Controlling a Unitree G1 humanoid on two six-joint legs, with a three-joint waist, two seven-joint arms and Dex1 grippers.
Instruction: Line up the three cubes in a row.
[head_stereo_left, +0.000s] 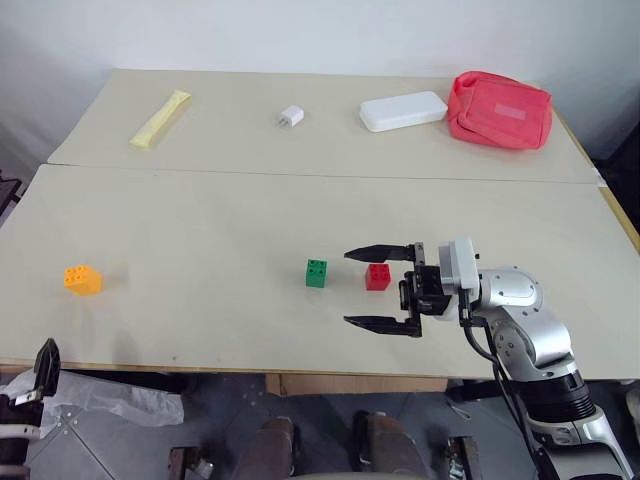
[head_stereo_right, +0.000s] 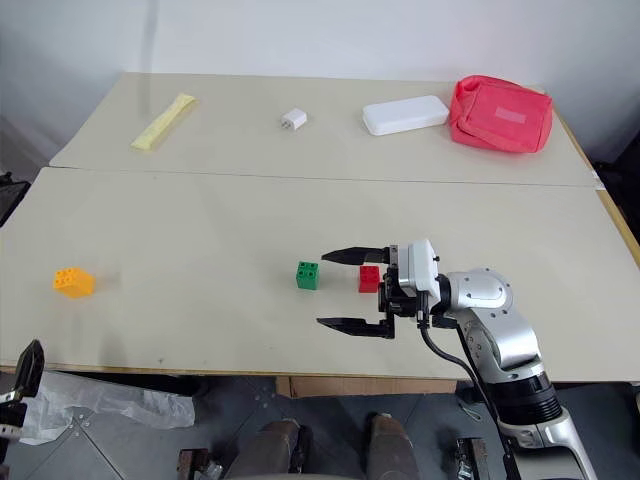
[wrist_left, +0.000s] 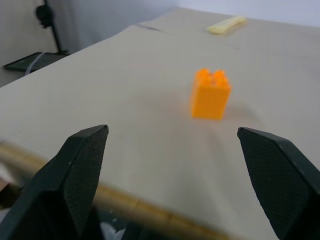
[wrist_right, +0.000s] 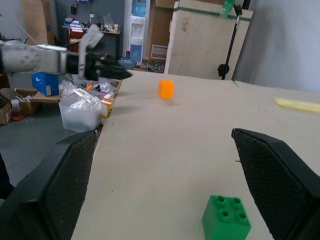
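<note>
Three studded cubes sit on the near table: orange cube (head_stereo_left: 82, 279) far left, green cube (head_stereo_left: 316, 272) and red cube (head_stereo_left: 378, 276) close together near the middle. My right gripper (head_stereo_left: 346, 288) is open and points left. The red cube shows between its two fingers, close to the far one, and the green cube lies just past the fingertips, as the right wrist view also shows (wrist_right: 226, 218). My left gripper (wrist_left: 172, 132) is open and empty, off the table's front left edge. It faces the orange cube (wrist_left: 210, 94) from a distance.
On the far table lie a long pale yellow packet (head_stereo_left: 160, 119), a small white charger plug (head_stereo_left: 291, 116), a white flat box (head_stereo_left: 403, 111) and a red pouch (head_stereo_left: 499, 110). A seam separates the two tabletops. Bare tabletop stretches between the orange and green cubes.
</note>
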